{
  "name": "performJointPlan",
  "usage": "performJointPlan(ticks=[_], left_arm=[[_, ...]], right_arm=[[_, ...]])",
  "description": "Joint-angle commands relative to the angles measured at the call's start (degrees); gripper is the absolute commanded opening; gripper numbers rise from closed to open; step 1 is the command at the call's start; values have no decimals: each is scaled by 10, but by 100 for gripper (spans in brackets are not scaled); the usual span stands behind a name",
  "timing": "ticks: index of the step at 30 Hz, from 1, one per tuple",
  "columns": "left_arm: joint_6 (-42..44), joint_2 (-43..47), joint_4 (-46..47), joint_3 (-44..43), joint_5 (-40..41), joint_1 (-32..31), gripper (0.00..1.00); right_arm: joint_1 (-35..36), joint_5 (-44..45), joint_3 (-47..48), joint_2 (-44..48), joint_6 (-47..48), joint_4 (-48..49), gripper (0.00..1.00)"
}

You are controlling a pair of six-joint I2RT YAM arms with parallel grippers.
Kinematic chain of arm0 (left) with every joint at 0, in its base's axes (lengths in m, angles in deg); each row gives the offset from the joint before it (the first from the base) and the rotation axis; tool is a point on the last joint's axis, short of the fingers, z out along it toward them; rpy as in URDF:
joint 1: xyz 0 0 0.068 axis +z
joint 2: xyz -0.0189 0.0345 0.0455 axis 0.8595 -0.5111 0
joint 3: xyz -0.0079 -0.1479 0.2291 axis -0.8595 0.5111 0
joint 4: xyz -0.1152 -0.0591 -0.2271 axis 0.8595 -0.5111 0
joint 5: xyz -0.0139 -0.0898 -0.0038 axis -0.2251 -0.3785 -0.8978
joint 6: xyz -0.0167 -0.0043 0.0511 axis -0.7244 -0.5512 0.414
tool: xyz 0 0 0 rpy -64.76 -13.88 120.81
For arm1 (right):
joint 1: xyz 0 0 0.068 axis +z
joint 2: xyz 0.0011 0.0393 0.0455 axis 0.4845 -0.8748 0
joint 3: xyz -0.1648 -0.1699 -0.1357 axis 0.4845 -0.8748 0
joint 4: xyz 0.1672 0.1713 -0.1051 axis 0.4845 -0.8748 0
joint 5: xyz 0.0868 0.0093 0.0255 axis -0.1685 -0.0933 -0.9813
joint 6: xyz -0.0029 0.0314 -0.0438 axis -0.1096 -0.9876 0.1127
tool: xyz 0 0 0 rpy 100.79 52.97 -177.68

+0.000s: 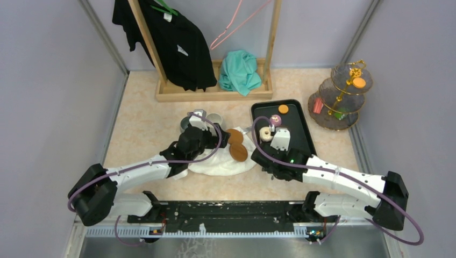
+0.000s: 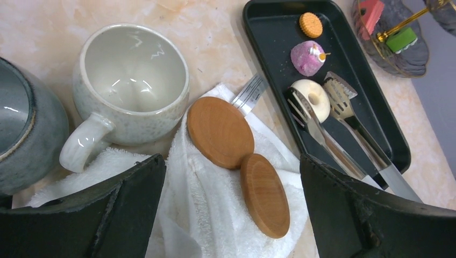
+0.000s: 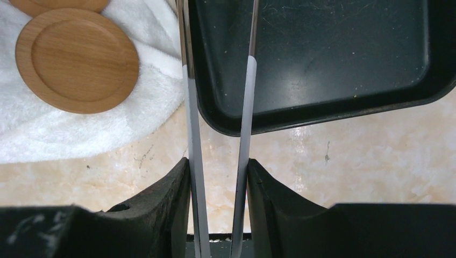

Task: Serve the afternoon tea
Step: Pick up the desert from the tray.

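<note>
Step in hand, by my read: picking a sweet off the tray [image 2: 352, 59] with the tongs [image 3: 190, 123], to go up on the stand [image 1: 344, 88]. The right gripper [image 3: 218, 183] is clamped on the tongs, a finger pressed on the outside of each arm, jaws partway in (squeezing, not fully closed). The tong handles stick out over the tray's near edge. The tips sit inside the tray, one on each side of the white doughnut [image 2: 323, 105], close to it or touching (can't tell which). The doughnut rests on the tray floor, not lifted.

Further into the tray, past the doughnut: a pink sweet [image 2: 306, 58], then an orange biscuit [image 2: 311, 24]. The stand is off the tray's far right corner, well apart from the tongs, with an orange disc and red and green pieces on its tiers.

The left gripper [image 2: 231, 166] is wide open, holds nothing, and hovers left of the tray over the towel [image 2: 199, 204] with two wooden coasters [image 2: 220, 131]. The grey mug [image 2: 27, 134] and a white mug [image 2: 129, 80] stand further left of the tray, beyond the towel.

Next move probably calls for a tighter squeeze till the tips pinch the doughnut. Then lift clear of the tray rim, swing to the stand and set down on a free tier (long reach, round sweet, could slip out). Mugs and coasters look untouched, so I'd say early to midway.
</note>
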Motion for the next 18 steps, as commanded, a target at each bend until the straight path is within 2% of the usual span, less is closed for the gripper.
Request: performJointPlan(ticks=[1, 18], left_arm=[[-1, 21, 15, 1, -2, 2, 99], [-8, 21, 23, 9, -7, 2, 99]], right_arm=[[19, 59, 36, 15, -43, -25, 0], [62, 131, 77, 45, -72, -80, 0]])
